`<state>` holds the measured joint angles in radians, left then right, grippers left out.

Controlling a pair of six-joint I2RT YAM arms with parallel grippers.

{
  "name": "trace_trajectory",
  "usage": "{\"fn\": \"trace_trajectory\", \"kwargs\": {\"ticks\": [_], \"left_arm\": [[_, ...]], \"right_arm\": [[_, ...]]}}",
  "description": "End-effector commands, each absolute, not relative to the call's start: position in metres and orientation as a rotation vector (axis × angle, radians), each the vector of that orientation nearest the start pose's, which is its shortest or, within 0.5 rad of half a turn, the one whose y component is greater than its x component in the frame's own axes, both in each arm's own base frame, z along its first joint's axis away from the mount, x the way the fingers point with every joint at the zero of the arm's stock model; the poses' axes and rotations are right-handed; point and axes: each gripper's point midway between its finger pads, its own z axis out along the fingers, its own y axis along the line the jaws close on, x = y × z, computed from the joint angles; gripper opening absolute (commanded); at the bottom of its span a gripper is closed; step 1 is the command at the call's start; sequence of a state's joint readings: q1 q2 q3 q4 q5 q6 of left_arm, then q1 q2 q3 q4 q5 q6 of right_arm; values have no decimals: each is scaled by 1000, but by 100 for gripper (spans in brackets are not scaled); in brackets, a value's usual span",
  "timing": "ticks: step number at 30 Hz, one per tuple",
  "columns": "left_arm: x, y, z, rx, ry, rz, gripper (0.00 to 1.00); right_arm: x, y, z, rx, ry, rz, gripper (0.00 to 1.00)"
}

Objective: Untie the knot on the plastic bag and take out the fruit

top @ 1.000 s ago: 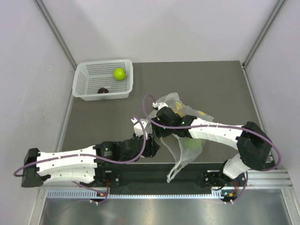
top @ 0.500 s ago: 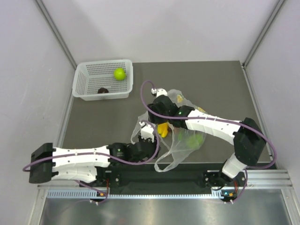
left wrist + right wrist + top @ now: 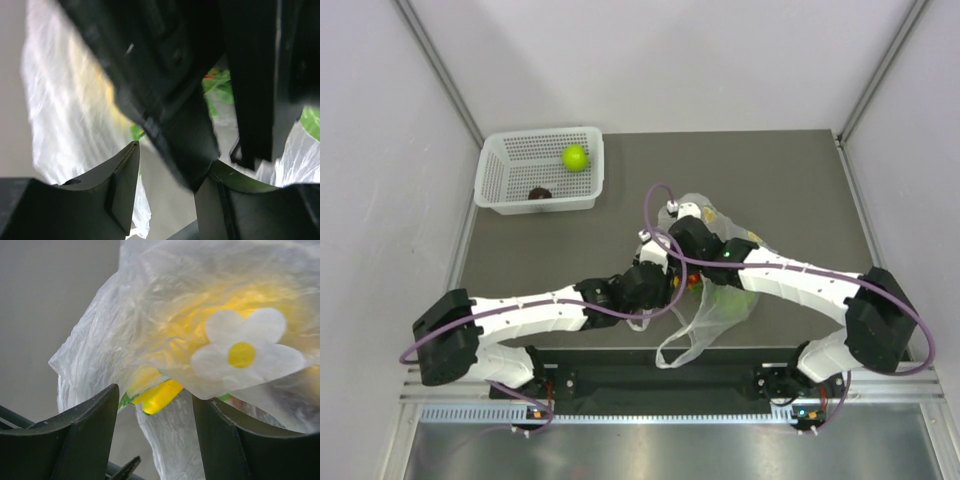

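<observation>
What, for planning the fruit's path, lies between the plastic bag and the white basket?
In the top view, bare table runs from the white basket to the plastic bag, crossed only by a purple cable loop near the bag.

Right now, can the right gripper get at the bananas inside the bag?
Probably not yet: the right gripper is open right beside the bananas, but the film of the plastic bag looks to lie between them.

No word, number or brand name can be read in any of the views; the only printed mark is a white flower (image 3: 242, 354) with a round yellow centre on the clear film of the plastic bag (image 3: 150, 330), and it carries no lettering at all.
</observation>
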<state>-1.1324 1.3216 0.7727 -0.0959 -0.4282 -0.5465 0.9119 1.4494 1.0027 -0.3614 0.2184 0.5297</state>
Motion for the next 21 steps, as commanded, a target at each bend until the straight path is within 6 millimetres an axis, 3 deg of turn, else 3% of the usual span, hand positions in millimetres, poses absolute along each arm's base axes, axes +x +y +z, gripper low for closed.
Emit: {"fn": "trace_trajectory", "kwargs": {"ticks": [1,6,13,17,21], "left_arm": [[229,-331,136,425,2097,-559,49],[225,-349,139,493,2096,-649,46],[223,-347,144,474,2095,-663,45],[218,-345,141,469,2108,-677,44],[219,-338,144,449,2091,-669,44]], "right_arm": [[232,294,130,-359,2369,527,61],[230,304,132,-410,2361,571,66],[245,337,142,-473,2317,660,69],[257,359,157,-487,2260,738,65],[264,374,159,-519,2243,781,60]]}}
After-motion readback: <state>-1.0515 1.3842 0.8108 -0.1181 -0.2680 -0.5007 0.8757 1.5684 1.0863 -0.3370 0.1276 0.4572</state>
